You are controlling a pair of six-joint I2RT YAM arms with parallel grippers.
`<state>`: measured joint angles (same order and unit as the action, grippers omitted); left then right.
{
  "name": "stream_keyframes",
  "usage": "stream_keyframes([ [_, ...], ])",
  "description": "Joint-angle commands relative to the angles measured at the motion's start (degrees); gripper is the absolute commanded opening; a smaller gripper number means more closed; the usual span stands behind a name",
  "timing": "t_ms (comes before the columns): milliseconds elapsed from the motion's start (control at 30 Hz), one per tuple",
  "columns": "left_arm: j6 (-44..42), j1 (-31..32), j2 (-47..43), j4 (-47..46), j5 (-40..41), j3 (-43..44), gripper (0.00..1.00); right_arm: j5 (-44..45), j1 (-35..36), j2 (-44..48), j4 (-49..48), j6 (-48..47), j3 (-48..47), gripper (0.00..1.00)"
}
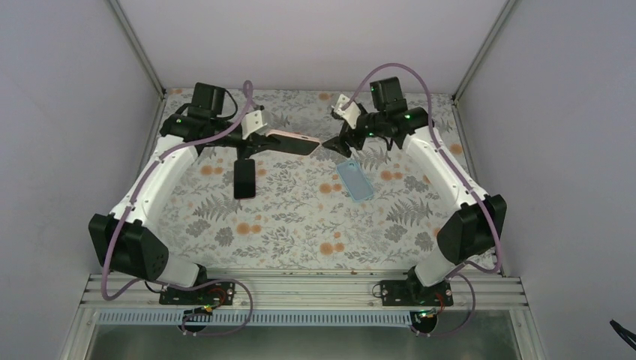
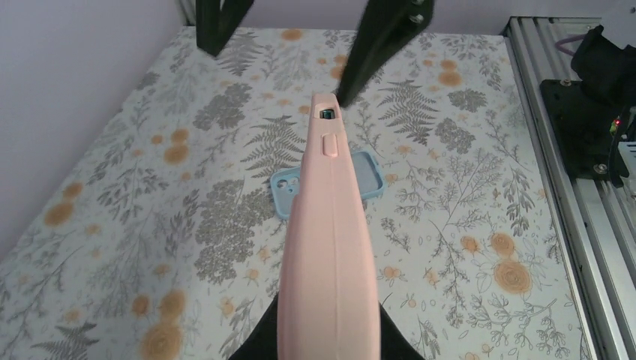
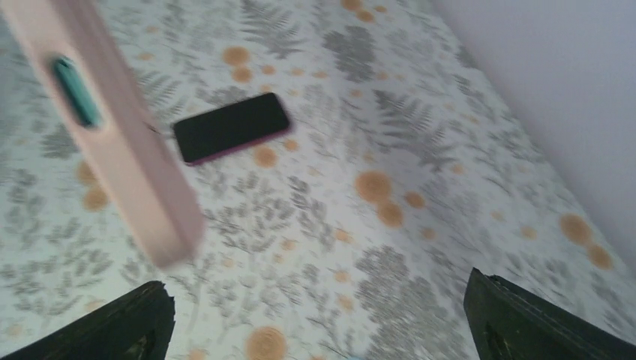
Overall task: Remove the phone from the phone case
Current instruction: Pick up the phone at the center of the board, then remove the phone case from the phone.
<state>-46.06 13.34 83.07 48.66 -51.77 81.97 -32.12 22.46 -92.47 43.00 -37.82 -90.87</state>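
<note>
You have the left gripper (image 1: 264,139) clamped on one end of the pink-cased phone (image 1: 294,142), held aloft at the far middle, evidently so the right gripper (image 1: 337,145), fingers spread, can work its free end.

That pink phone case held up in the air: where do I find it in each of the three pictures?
Top external: the pink phone case is upper centre, between the two arms.
Left wrist: it fills the lower centre, running up from the bottom edge.
Right wrist: it is a slanting bar at upper left.
Shared landmark: the floral table cover lies beneath it in all three.
</note>
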Motion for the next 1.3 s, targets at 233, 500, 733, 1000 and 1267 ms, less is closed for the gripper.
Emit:
stream_keyframes([
  [233, 1.99, 2.77, 2.43, -5.73, -0.46, -1.23, 0.02, -10.17, 1.07, 0.82, -3.16, 0.08, 3.73, 0.95],
  [500, 1.92, 2.82, 1.85, -4.2, -0.63, 0.17, 0.02, -10.29, 0.04, -0.28, -4.0, -0.37, 4.86, 0.91],
  [733, 2.1, 2.82, 1.02, -2.26, -1.8, 1.53, 0.02, -9.06, -0.77, -0.87, -4.66, -0.47, 5.52, 0.88],
  [1000, 2.21, 2.76, 0.41, -2.02, -2.14, 1.27, 0.02, -8.56, -1.34, -1.84, -5.94, -0.36, 6.36, 0.86],
  [1267, 1.99, 2.75, 0.08, -1.51, -2.73, 1.13, 0.02, -8.74, -2.15, -2.37, -6.6, -0.06, 5.3, 0.84],
])
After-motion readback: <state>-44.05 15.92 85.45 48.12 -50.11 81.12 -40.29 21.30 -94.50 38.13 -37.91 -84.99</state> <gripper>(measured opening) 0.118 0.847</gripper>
